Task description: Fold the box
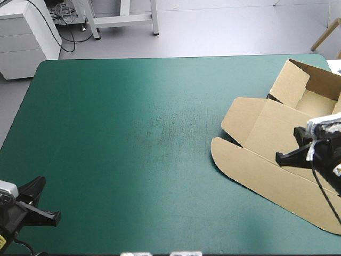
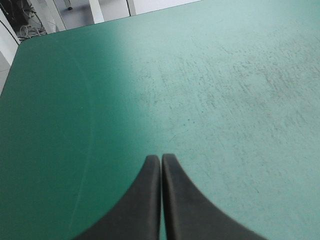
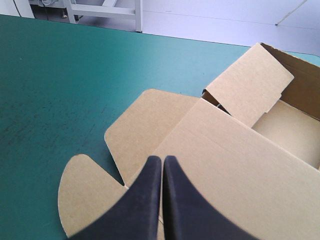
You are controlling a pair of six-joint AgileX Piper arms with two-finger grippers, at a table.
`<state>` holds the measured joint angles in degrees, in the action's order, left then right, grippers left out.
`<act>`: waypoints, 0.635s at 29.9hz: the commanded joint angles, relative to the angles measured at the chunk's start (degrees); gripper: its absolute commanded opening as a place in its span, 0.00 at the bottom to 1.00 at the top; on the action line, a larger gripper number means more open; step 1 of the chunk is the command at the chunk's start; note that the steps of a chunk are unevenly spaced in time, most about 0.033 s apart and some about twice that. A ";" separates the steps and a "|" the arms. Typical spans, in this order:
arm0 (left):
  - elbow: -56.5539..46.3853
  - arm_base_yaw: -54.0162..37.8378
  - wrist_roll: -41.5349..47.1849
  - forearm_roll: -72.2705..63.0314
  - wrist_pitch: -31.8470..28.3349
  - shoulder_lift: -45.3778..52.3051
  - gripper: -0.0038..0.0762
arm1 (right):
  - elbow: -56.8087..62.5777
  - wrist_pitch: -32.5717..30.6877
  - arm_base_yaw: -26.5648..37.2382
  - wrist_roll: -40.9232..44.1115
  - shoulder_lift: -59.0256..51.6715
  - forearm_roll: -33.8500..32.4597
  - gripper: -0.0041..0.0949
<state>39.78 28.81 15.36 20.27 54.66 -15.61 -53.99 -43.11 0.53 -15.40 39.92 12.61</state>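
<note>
The right hand (image 3: 162, 160) is pinched closed and empty, its tips over the flat lid (image 3: 235, 165) of the brown box (image 1: 266, 133); the left hand (image 2: 161, 158), also closed and empty, hangs over bare teal-green counter (image 1: 133, 133) at the near left corner. The box lies at the counter's right edge, seemingly half done: walls stand as an open tray (image 1: 292, 81) at its far end, lid and rounded flaps (image 1: 226, 152) not yet folded
</note>
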 commanded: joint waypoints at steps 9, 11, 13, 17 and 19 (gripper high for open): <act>-9.66 0.29 0.94 0.74 -8.48 12.91 0.04 | 17.13 12.41 -0.12 -0.42 -17.49 -0.17 0.04; -10.86 0.29 0.94 0.74 -8.30 14.68 0.04 | 18.84 12.93 -0.12 0.71 -20.80 -0.17 0.04; -11.78 0.29 0.94 0.74 -7.69 15.99 0.04 | 20.34 13.67 -0.12 1.68 -23.78 -0.17 0.04; -13.27 0.29 1.20 0.74 -6.03 17.45 0.04 | 22.11 13.78 -0.12 3.88 -29.07 -0.17 0.04; -13.42 0.29 1.35 0.84 -6.77 17.45 0.04 | 22.51 12.54 -0.12 4.50 -31.21 -0.17 0.04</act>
<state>25.44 28.88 16.02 20.27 52.18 0.83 -30.72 -34.19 0.49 -11.95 10.46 12.28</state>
